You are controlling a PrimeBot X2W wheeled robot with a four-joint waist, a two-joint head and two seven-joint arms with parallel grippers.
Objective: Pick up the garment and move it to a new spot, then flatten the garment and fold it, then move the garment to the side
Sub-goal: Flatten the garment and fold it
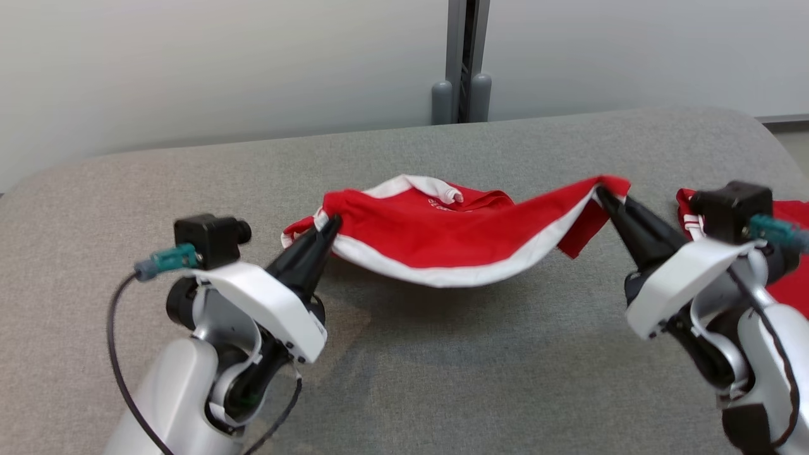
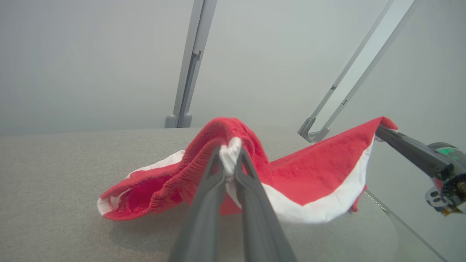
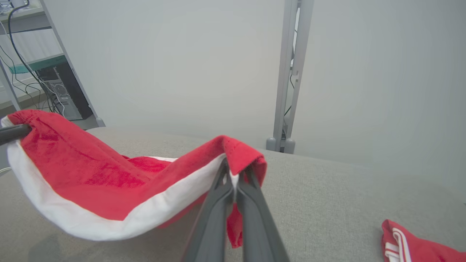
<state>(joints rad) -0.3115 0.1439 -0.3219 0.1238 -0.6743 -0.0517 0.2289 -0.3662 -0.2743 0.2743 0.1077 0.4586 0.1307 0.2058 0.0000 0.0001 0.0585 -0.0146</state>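
Note:
The garment (image 1: 455,237) is red with a white border and hangs in a sagging arc above the grey table (image 1: 404,379). My left gripper (image 1: 328,225) is shut on its left corner, where white and red cloth bunches between the fingertips (image 2: 230,160). My right gripper (image 1: 603,193) is shut on the opposite corner, red hem folded over the tips (image 3: 235,174). The garment's (image 2: 320,171) far part still rests on the table behind the lifted edge. In the left wrist view the right gripper's fingers (image 2: 407,147) reach in from the right. The garment (image 3: 91,174) sags to the left in the right wrist view.
Another red cloth with white stripes (image 1: 790,253) lies on the table at the far right, behind my right arm, also the red cloth (image 3: 411,245) in the right wrist view. A grey post (image 1: 464,63) stands behind the table against a pale wall. Shelving with cables (image 3: 36,72) stands off the table's left end.

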